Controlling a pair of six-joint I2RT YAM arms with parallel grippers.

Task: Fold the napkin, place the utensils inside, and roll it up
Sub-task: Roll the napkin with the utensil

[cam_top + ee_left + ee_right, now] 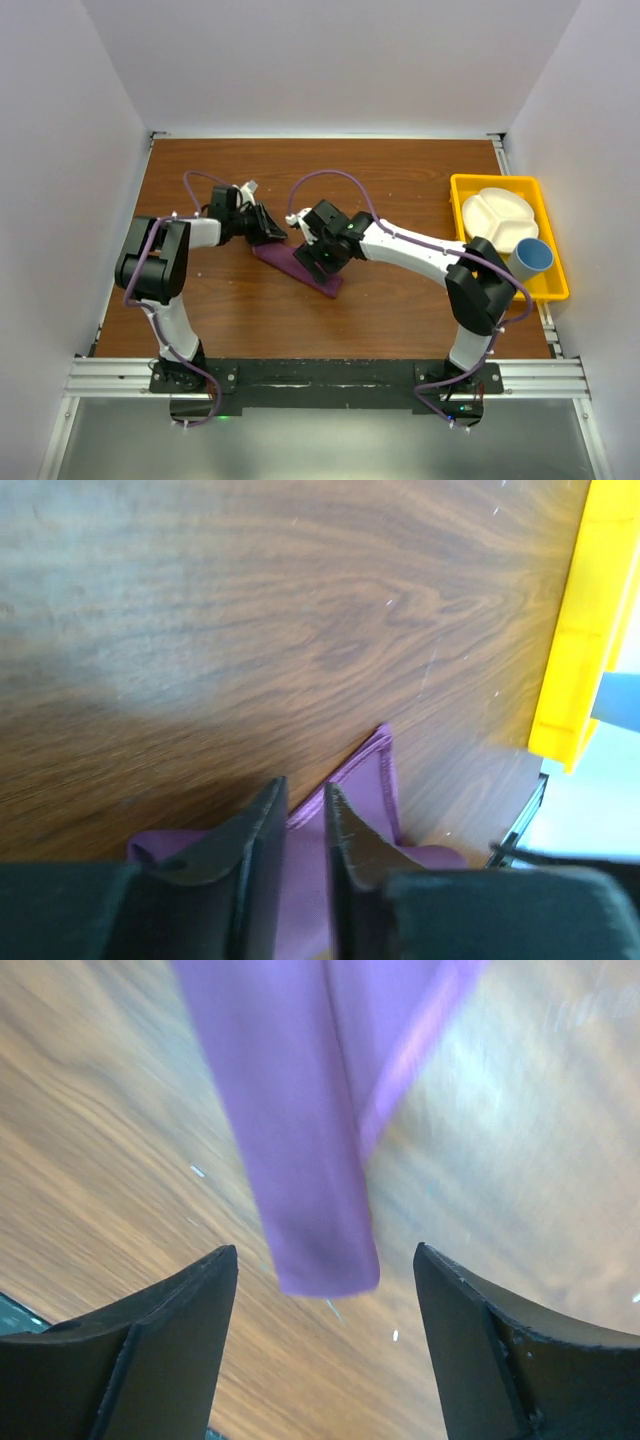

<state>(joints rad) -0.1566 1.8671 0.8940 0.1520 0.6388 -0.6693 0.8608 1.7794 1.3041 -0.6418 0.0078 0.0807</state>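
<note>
The plum-purple napkin lies on the wooden table as a narrow folded or rolled strip, running diagonally between my two grippers. My left gripper sits at its upper left end. In the left wrist view the left gripper is nearly shut, with napkin cloth lying loose beneath its fingers. My right gripper hovers over the strip's lower right part. In the right wrist view it is wide open, and the rounded end of the napkin lies between its fingers without touching them. The utensils are hidden.
A yellow tray stands at the table's right edge, holding a white divided plate and a blue cup. The tray's wall also shows in the left wrist view. White walls enclose the table.
</note>
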